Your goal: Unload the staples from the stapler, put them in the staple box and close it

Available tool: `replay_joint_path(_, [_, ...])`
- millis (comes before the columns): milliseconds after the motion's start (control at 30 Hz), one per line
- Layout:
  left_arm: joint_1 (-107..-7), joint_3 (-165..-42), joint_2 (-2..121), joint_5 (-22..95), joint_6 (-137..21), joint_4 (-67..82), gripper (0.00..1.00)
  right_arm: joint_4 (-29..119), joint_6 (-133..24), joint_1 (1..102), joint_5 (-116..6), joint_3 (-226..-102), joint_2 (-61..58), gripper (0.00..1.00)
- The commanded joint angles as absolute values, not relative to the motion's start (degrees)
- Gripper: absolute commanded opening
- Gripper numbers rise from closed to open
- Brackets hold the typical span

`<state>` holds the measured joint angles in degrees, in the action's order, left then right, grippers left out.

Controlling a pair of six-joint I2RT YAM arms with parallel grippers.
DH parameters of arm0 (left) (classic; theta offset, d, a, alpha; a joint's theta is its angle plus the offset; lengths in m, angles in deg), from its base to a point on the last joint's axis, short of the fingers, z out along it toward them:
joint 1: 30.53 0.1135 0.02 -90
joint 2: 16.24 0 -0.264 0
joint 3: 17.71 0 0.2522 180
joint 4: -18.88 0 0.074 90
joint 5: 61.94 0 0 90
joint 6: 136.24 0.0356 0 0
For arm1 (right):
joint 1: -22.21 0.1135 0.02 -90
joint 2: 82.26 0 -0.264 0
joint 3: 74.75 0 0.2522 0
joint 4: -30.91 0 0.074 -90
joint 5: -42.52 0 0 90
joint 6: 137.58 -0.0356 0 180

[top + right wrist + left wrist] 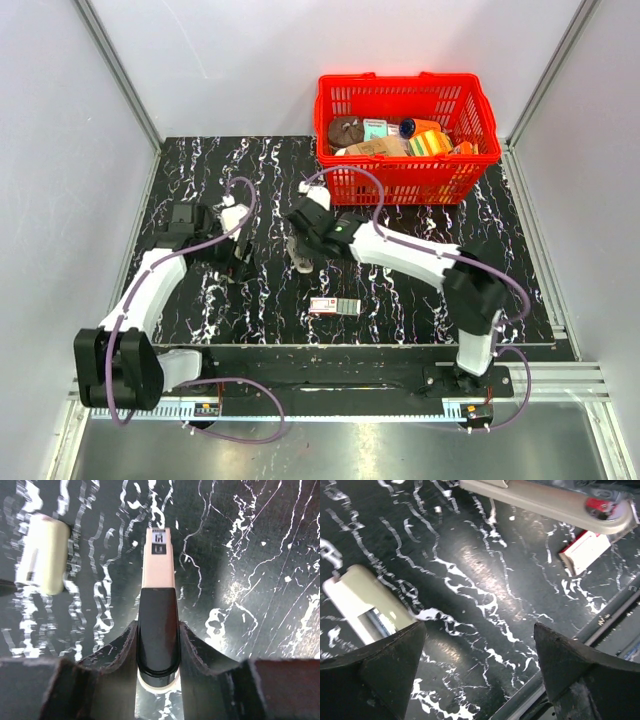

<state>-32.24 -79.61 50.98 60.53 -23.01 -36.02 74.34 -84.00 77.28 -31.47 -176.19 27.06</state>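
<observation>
The stapler (158,570) is beige with a black top and is held up above the black marbled table. My right gripper (158,626) is shut on its black rear end, one finger on each side. In the top view the right gripper (303,252) sits at the table's middle. The stapler also shows at the top of the left wrist view (545,502). My left gripper (479,630) is open and empty well above the table, left of the stapler. A cream block (365,605) lies by its left finger; it also shows in the right wrist view (42,555).
A small red-and-white staple box (334,306) lies near the table's front edge, also in the left wrist view (585,552). A red basket (405,182) with several items stands at the back right. The table's front rail (615,610) is some way from the left gripper.
</observation>
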Motion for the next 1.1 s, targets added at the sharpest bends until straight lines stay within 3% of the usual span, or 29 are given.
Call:
replay_joint_path(0, [-35.2,-83.1,53.4,67.3,-26.7,-30.9,0.93,63.1,-93.5,77.6,-28.5,-172.4,16.3,0.00])
replay_joint_path(333, [-40.0,-86.0,59.8,81.1,-39.2,-24.5,0.97,59.6,-97.8,77.9,-22.1,-168.1,13.9,0.00])
replay_joint_path(567, [-42.7,-84.9,62.8,80.5,-44.8,-18.6,0.98,57.7,-99.4,77.9,-19.4,-168.7,14.9,0.00])
replay_joint_path(700, [-42.8,-83.9,64.4,77.7,-50.3,-11.9,0.90,56.9,-101.4,78.0,-19.9,-169.0,15.8,0.00])
replay_joint_path(967, [-43.2,-84.2,67.8,76.6,-53.3,-5.9,0.87,55.0,-103.7,78.8,-21.1,-168.1,15.8,0.00])
replay_joint_path(1067, [-43.4,-84.4,69.6,76.9,-53.2,-5.6,0.80,54.1,-104.0,79.3,-21.1,-168.1,15.8,0.00])
